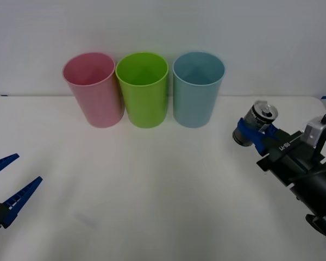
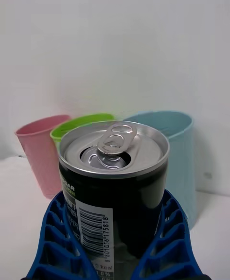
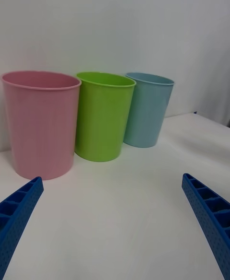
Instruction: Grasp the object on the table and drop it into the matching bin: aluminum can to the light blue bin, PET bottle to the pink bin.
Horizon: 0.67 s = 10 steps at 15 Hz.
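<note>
A plain white wall (image 1: 163,27) behind — evenly lit, bare, no windows.

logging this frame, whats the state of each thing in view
aluminum can: clamped in the right gripper, lifted off the table, tab opening already open
right gripper: shut on the can, to the right of the light blue bin
left gripper: open, holding nothing, raised at the table's left
light blue bin: upright, nothing visible inside
lime green bin: upright
pink bin: upright
table: bins standing along its far edge

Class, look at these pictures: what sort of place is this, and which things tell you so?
Probably a robot test bench for waste sorting: a bare white table, a pink bin, lime green bin and light blue bin in a row, and the right gripper holding an aluminum can.
</note>
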Available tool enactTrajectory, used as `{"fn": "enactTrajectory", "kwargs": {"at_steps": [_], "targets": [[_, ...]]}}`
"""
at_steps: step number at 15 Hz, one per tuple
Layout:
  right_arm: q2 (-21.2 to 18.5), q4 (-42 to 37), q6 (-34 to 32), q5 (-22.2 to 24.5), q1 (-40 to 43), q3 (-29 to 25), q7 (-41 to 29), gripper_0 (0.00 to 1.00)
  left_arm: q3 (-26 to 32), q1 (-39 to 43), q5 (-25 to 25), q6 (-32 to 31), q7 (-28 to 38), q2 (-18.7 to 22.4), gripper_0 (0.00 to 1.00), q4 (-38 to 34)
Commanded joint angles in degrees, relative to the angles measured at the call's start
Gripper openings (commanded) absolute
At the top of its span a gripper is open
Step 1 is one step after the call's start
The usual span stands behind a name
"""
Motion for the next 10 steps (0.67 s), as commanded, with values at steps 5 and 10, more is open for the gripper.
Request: {"fn": "enactTrajectory", "kwargs": {"at_steps": [5, 10], "targets": [[-1.52, -0.35, 3.07, 8.12, -9.45, -0.08, -13.83, 0.00, 0.00, 0.00, 0.00, 0.00, 0.00, 0.00, 1.00, 0.00], [1.38, 6.51, 3.33, 15.24, -19.03, 0.53, -18.05, 0.00, 0.00, 0.00, 0.00, 0.00, 0.00, 0.00, 1.00, 0.00]]}}
